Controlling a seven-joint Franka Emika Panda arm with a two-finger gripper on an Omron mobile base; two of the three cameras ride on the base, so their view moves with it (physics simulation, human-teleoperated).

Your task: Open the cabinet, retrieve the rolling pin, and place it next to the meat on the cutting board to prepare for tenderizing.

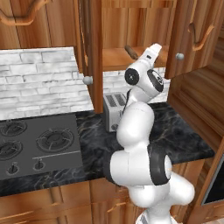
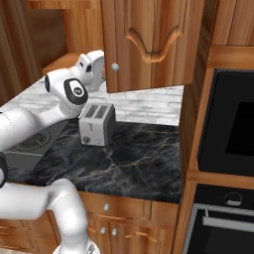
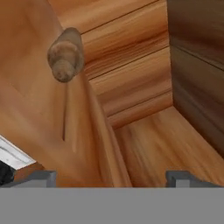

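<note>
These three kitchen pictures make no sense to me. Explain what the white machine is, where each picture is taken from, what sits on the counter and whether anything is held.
The white machine is a robot arm with dark joints, in a rendered kitchen. Two pictures come from cameras behind it, one to its left and one to its right, both looking forward over it. The third comes from a camera on its hand, looking along the gripper, whose two grey fingertips rise at the bottom.

On the black marble counter stands a silver toaster; a gas stove lies to its left. Above, the wall cabinet has both doors open, and the arm reaches up to its shelf. The brown rolling pin lies on that shelf; the hand camera sees its rounded end.

The gripper is open and holds nothing.
</note>
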